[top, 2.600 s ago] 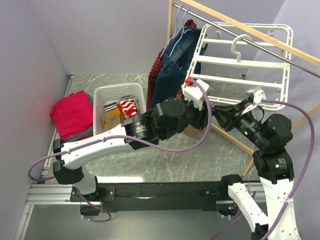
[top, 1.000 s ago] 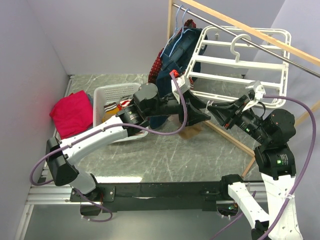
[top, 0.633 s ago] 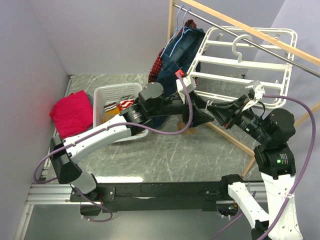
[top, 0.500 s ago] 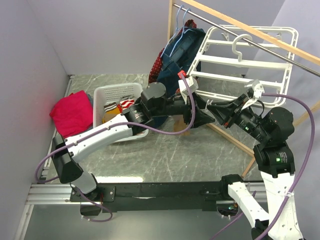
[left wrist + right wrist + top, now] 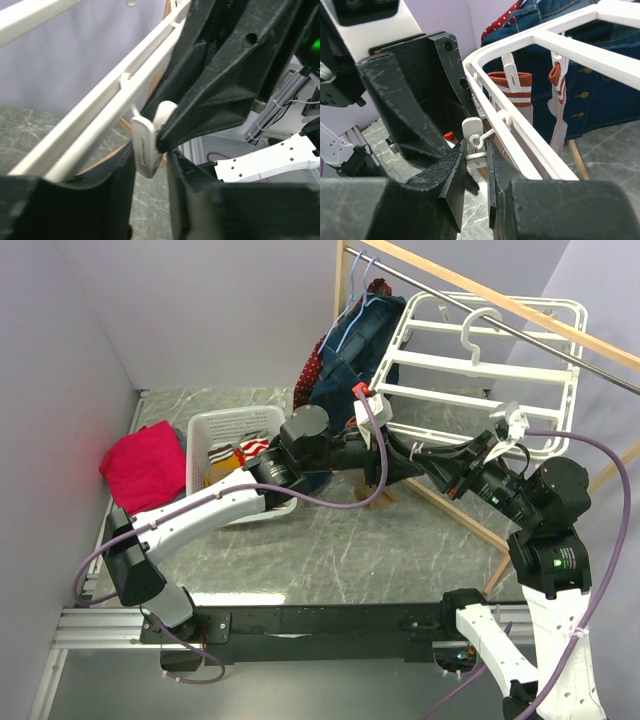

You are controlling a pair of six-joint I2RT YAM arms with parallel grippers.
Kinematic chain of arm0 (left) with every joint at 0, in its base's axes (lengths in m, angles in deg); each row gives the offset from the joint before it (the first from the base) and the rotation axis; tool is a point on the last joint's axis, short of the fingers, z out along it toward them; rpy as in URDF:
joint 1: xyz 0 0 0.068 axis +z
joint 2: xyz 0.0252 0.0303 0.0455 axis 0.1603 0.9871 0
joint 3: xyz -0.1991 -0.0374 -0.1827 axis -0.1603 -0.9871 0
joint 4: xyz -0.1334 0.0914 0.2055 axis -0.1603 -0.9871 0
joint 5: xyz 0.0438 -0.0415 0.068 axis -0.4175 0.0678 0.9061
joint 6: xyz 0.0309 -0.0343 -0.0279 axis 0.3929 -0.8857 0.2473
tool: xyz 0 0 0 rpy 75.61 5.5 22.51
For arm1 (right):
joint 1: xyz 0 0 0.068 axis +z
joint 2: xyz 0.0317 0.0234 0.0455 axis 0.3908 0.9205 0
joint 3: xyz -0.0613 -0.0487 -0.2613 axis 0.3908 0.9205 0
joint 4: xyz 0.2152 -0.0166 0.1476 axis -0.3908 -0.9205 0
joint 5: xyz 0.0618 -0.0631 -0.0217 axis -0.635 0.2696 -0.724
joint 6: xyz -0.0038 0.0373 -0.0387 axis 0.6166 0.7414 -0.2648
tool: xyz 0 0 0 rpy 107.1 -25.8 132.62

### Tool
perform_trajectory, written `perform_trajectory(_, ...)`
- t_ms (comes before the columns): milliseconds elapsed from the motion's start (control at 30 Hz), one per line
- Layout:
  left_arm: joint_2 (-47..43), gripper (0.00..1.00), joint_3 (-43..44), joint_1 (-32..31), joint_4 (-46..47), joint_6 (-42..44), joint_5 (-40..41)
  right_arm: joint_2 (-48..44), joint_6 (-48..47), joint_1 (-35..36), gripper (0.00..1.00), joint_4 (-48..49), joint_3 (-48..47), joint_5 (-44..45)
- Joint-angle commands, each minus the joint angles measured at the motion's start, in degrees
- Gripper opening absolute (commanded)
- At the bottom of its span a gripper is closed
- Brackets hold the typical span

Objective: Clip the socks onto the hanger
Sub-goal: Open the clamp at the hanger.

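Observation:
The white hanger (image 5: 480, 365) hangs from the rail, and its bar crosses the left wrist view (image 5: 100, 125) and the right wrist view (image 5: 530, 145). Two socks are clipped to it, one with a reddish-brown striped cuff (image 5: 509, 90) and a pale one (image 5: 556, 102). My right gripper (image 5: 476, 167) is shut on a dangling white clip (image 5: 476, 137) at the hanger's lower left edge. My left gripper (image 5: 150, 177) is narrowly open with that clip's (image 5: 146, 147) lower end between its jaws. No sock shows in either gripper. The two grippers meet tip to tip in the top view, left (image 5: 410, 468) and right (image 5: 434, 466).
A navy garment (image 5: 350, 350) on a blue hanger hangs just left of the white hanger. A white basket (image 5: 225, 435) with clothes stands at mid left, and a folded pink cloth (image 5: 145, 468) lies beside it. The wooden rack's leg (image 5: 470, 520) runs under the grippers.
My left arm has stayed at the hanger's lower left edge beside the right gripper. The hanger has swung slightly. The right arm has barely moved.

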Motion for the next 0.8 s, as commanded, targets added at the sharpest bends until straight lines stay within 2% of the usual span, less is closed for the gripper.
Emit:
perform_trajectory(0, -2.3, 0.32, -0.9, 0.6, 3.7, -1.1, -0.1, -1.7, 1.6, 0.9, 0.27, -2.1, -1.8, -4.0)
perform_trajectory(67, -2.5, 0.28, -1.0, 0.6, 4.4, -1.4, 0.3, -2.3, 1.7, 0.9, 0.32, -3.2, -1.9, -2.1)
perform_trajectory(100, -2.5, 0.27, -1.1, 0.6, 4.5, -1.5, 0.3, -2.5, 2.0, 0.9, 0.41, -3.6, -1.9, -1.1)
perform_trajectory(167, -2.4, 0.24, -1.1, 0.6, 5.1, -1.8, 1.0, -3.6, 3.1, 0.9, 0.5, -4.3, -1.8, 1.7)
perform_trajectory(200, -2.3, 0.24, -1.0, 0.6, 5.3, -1.9, 1.6, -4.1, 3.8, 0.9, 0.58, -4.4, -1.8, 2.9)
perform_trajectory(300, -1.8, 0.21, -1.0, 0.6, 5.7, -2.3, 3.7, -5.7, 7.0, 0.9, 0.64, -5.6, -1.9, 6.1)
perform_trajectory(467, -1.4, 0.18, -0.9, -1.0, 5.1, -0.9, 8.8, -8.4, 15.5, 0.9, 0.65, -6.0, -2.3, 12.5)
perform_trajectory(533, -1.2, 0.18, -0.3, -2.6, 4.0, 0.2, 13.2, -8.7, 19.2, 0.8, 0.62, -6.5, -2.5, 14.6)
perform_trajectory(600, -0.8, 0.18, 0.5, -4.1, 2.9, 3.0, 16.6, -8.9, 21.1, 0.9, 0.58, -6.5, -2.5, 17.3)
perform_trajectory(633, -0.5, 0.18, 0.9, -5.5, 1.8, 3.9, 20.4, -8.8, 22.4, 0.9, 0.57, -7.2, -2.6, 18.3)
perform_trajectory(767, 0.4, 0.18, 1.9, -7.8, 0.6, 6.8, 27.0, -7.9, 23.0, 1.0, 0.57, -8.0, -3.6, 20.7)
